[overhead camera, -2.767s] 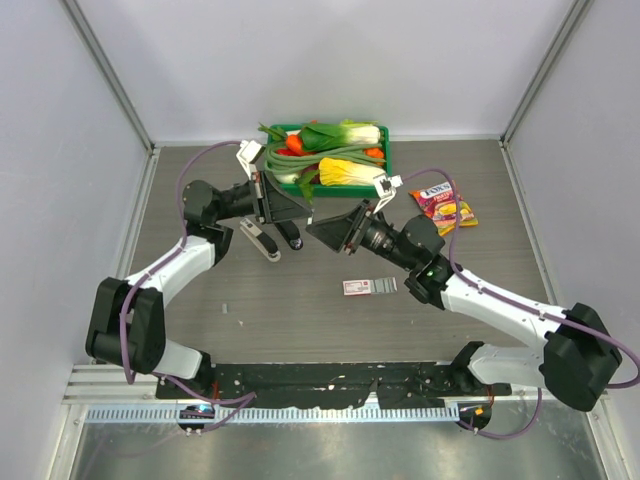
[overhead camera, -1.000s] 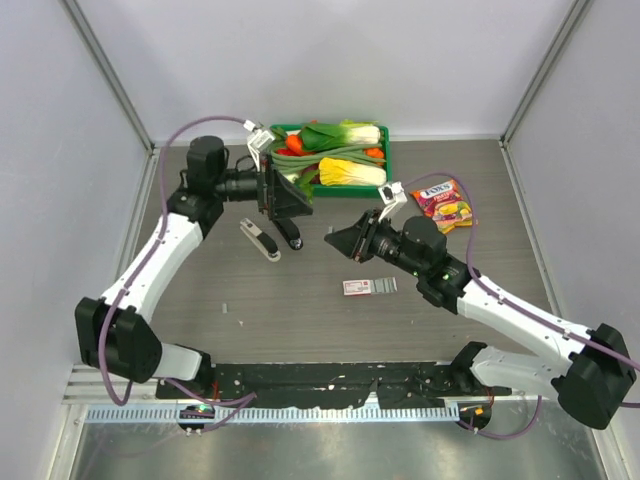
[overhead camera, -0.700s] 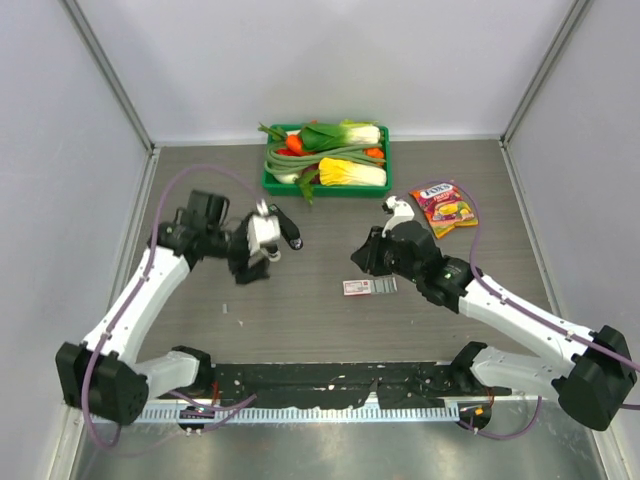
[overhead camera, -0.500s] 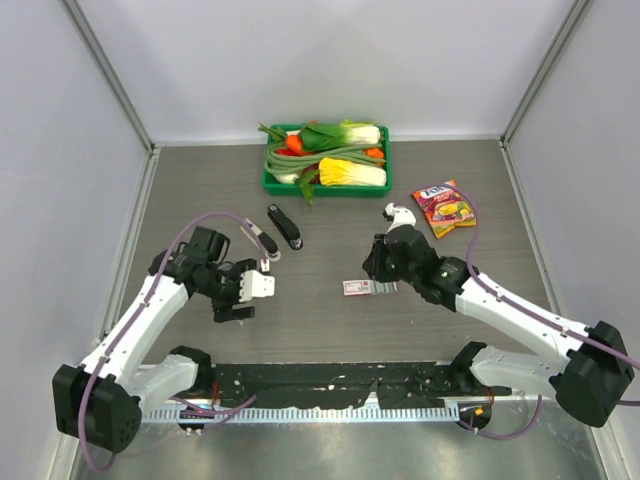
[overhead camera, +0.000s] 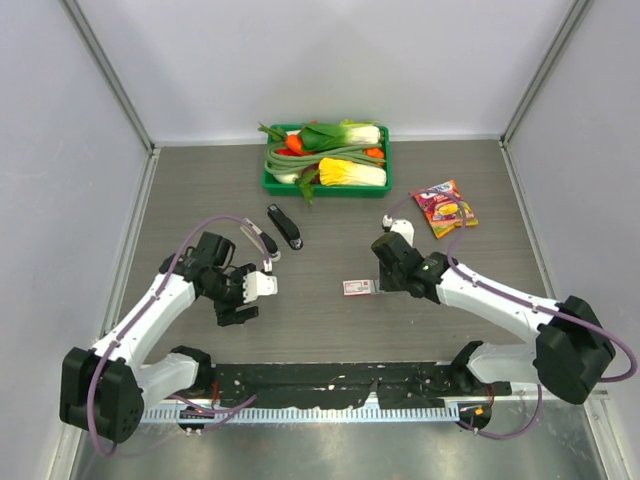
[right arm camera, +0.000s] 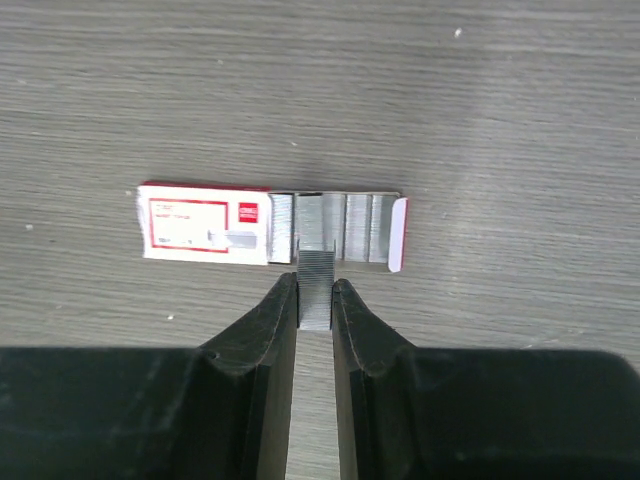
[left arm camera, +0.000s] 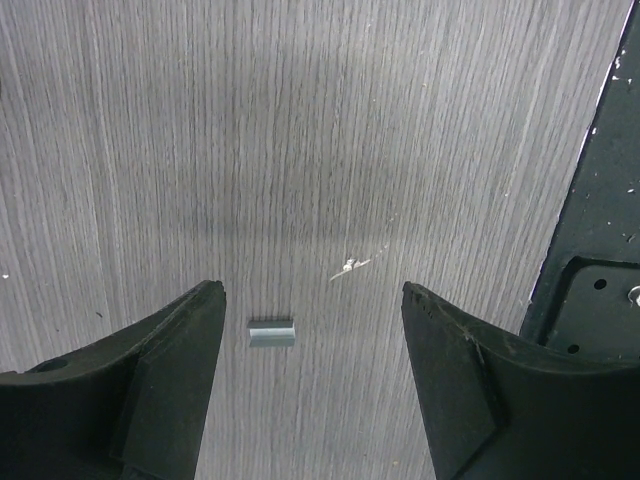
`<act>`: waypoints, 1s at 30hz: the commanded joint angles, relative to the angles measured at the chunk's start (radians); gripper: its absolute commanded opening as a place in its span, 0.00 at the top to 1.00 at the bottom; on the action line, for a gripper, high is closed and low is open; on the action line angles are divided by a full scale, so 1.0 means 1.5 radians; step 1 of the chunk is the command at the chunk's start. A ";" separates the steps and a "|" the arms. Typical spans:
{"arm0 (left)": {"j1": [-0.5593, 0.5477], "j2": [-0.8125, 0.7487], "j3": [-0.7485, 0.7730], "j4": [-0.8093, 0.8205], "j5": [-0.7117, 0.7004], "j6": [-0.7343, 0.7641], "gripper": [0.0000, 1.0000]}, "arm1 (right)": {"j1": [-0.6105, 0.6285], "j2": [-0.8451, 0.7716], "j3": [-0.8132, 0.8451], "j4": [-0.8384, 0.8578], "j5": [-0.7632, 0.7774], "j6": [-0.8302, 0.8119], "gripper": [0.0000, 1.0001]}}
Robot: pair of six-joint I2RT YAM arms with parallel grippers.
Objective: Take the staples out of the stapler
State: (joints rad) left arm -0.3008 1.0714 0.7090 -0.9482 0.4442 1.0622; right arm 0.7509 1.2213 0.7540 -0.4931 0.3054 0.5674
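At the open end of the small box (right arm camera: pixel 205 222), the right end effector (right arm camera: pixel 316 300) is gripping a strip of staples (right arm camera: pixel 316 275), clamped tight on its two long sides, probably so the strip goes flat into the drawer (right arm camera: pixel 360 225) beside those already lying there. Well to the left of the box, the left end effector (left arm camera: pixel 310 300) is hovering spread apart above another short strip (left arm camera: pixel 272 332) on the desk (left arm camera: pixel 300 120), seemingly lining up to collect it. Back and left of the box, the stapler (overhead camera: pixel 286 228) is lying apart from both arms
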 commanded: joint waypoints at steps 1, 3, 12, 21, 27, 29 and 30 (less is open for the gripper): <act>0.000 -0.005 -0.006 0.025 -0.004 -0.016 0.25 | 0.005 0.026 0.004 -0.010 0.053 0.022 0.87; 0.000 0.000 -0.005 0.023 -0.003 -0.015 0.26 | 0.005 0.043 -0.001 -0.002 0.050 0.024 0.87; 0.000 0.015 0.016 0.013 0.030 -0.036 0.26 | 0.004 0.084 -0.008 0.023 0.051 0.023 0.87; 0.001 0.023 0.018 0.016 0.043 -0.041 0.27 | 0.005 0.096 -0.020 0.043 0.033 0.029 0.86; 0.000 0.024 0.020 0.013 0.046 -0.045 0.27 | 0.004 0.106 -0.025 0.050 0.028 0.029 0.86; 0.000 0.023 0.021 0.011 0.047 -0.045 0.27 | 0.004 0.110 -0.026 0.051 0.026 0.031 0.84; 0.000 0.025 0.022 0.011 0.048 -0.044 0.26 | 0.004 0.112 -0.026 0.053 0.023 0.031 0.83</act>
State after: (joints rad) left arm -0.3008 1.1080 0.7033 -0.9352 0.4828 1.0008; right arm 0.7517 1.3800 0.7189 -0.4469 0.3351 0.5930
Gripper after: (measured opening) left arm 0.737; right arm 0.232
